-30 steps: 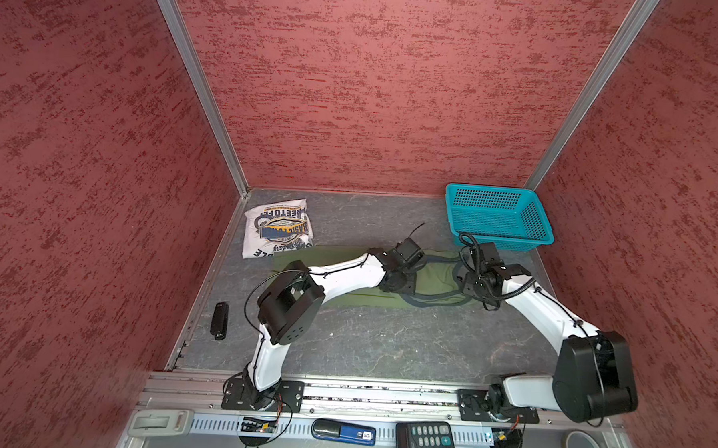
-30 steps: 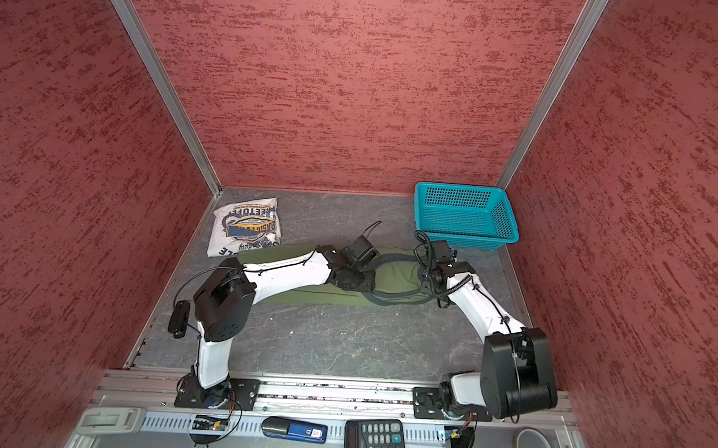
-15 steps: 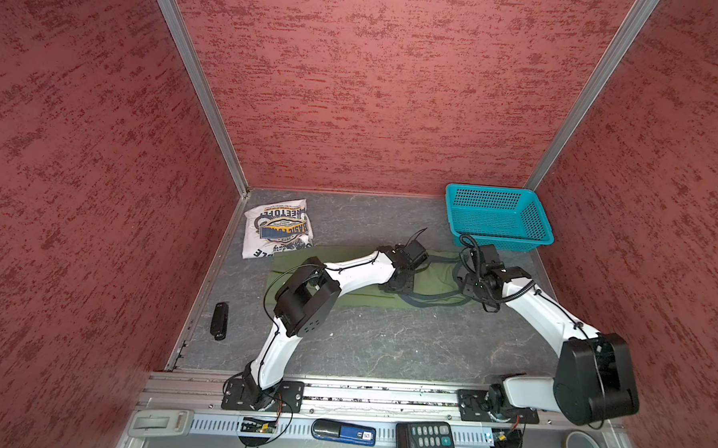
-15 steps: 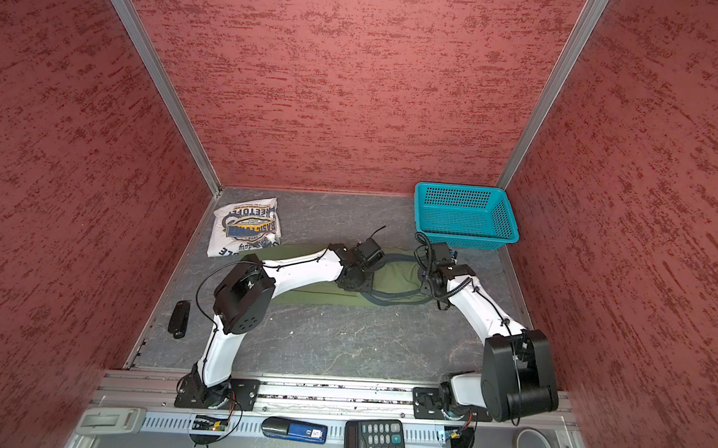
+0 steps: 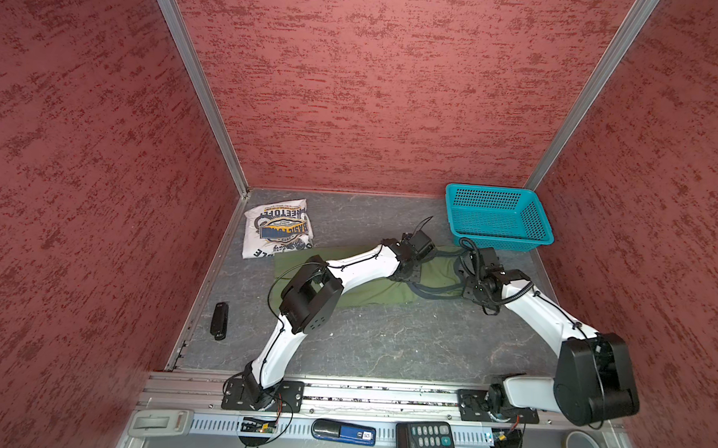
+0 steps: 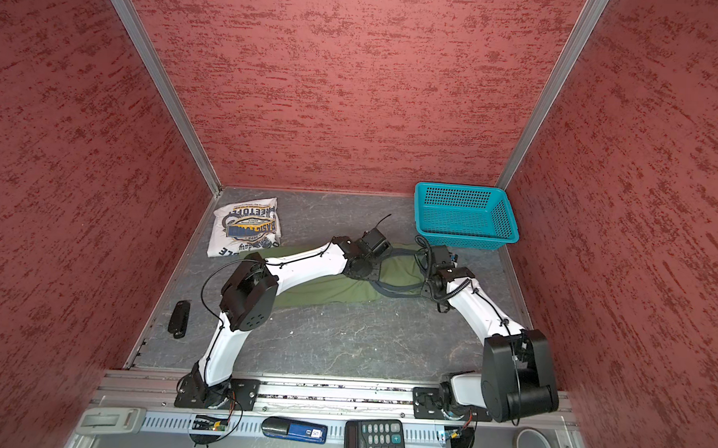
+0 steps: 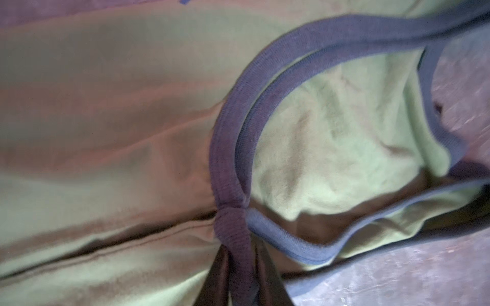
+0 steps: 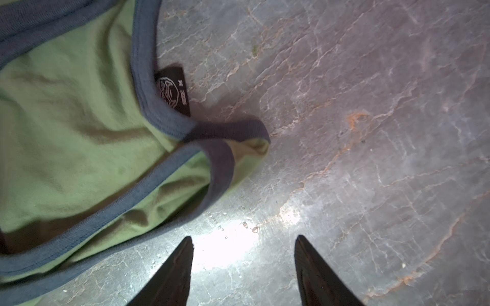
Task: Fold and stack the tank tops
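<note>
Our left gripper (image 7: 240, 247) pinches the grey armhole trim (image 7: 225, 148) of the olive tank top (image 5: 379, 294), which lies lengthwise across the table (image 5: 385, 351); we judge this is to tug the top straight. Our right gripper (image 8: 244, 238) stands wide and empty over bare table beside the shoulder strap (image 8: 238, 132). The white tank top (image 5: 280, 230) lies folded at the far left, likely the stack's base.

1. Left arm (image 5: 363, 267): white rounded links, black boxy joint housings, thin black cable clipped along the shell.
2. Right arm (image 5: 540, 312): same white-and-black build, with coiled black cable at the wrist.
3. Black screwed base plates (image 5: 289, 396), toward 6 o'clock in both top views.
4. Left gripper (image 7: 241, 247) and right gripper (image 8: 244, 236): dark fingers tapering to points.
</note>
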